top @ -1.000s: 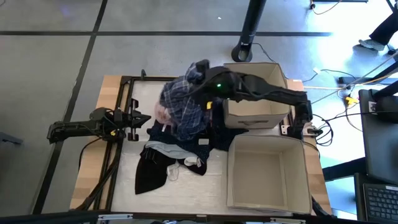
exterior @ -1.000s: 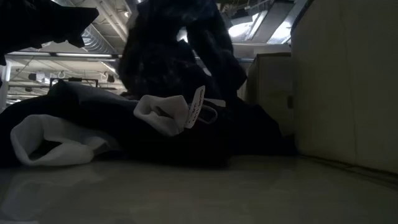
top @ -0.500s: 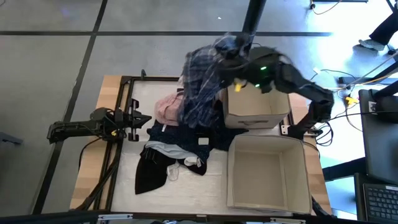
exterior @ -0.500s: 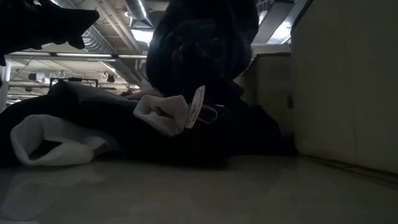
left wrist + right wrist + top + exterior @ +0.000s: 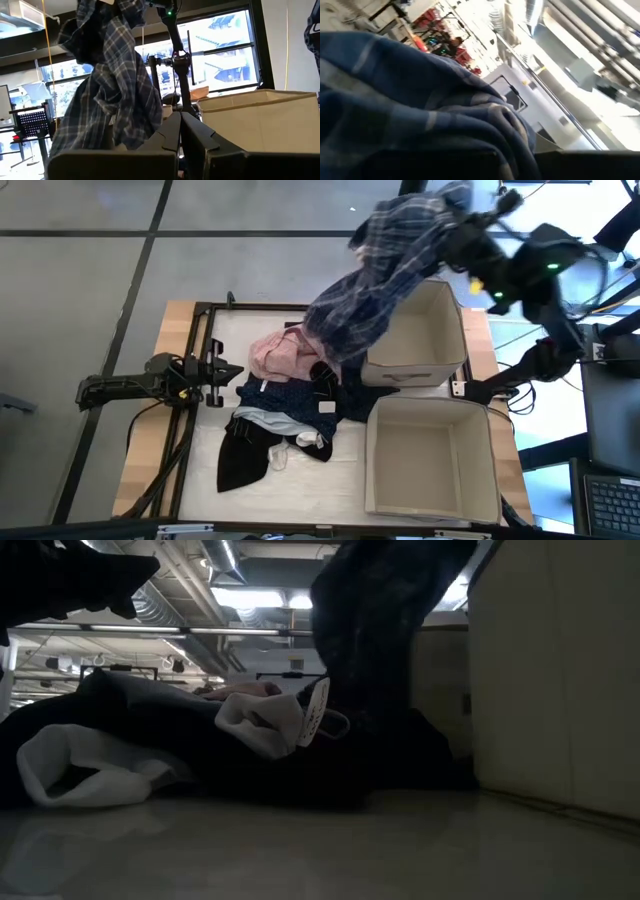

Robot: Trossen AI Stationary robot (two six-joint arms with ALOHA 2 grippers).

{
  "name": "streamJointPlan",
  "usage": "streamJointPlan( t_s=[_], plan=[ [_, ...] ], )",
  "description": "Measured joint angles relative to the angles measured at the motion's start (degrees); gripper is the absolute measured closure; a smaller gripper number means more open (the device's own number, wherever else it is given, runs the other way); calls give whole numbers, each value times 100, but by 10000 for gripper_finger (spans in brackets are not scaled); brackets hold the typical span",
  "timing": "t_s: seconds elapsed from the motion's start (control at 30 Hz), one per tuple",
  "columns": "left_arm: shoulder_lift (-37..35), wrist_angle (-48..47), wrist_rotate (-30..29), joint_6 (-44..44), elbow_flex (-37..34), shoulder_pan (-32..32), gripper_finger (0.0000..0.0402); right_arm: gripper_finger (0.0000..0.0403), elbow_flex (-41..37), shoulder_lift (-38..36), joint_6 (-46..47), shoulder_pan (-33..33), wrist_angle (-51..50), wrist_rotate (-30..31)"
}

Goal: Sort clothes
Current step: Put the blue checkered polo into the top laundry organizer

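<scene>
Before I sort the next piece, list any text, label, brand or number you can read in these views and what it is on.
No text is readable in any view.
Hang tag on the dark clothes: printed lines, too small and dim to read.
White label on the dark navy piece: too small to read.
Sticker beside the far cardboard box: blurred.
Plaid shirt: no lettering visible.

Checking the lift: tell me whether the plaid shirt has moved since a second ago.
Yes. The plaid shirt, held in the right gripper, has risen off the pile and swung toward the far cardboard box, uncovering the pink piece.
</scene>
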Motion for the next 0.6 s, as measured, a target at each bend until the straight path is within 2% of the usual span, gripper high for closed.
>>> streamJointPlan(
  t_s=[0.13, 0.3, 0.6],
  plan=[
    [0, 2, 0, 0, 0, 0, 396, 398, 2, -256, 68, 0, -343, 389],
    [0, 1, 0, 0, 0, 0, 396, 398, 4, -346, 504, -2, -1443, 898],
    [0, 2, 0, 36, 0, 0, 396, 398, -3, -294, 2064, -2, -3846, 1001]
  ],
)
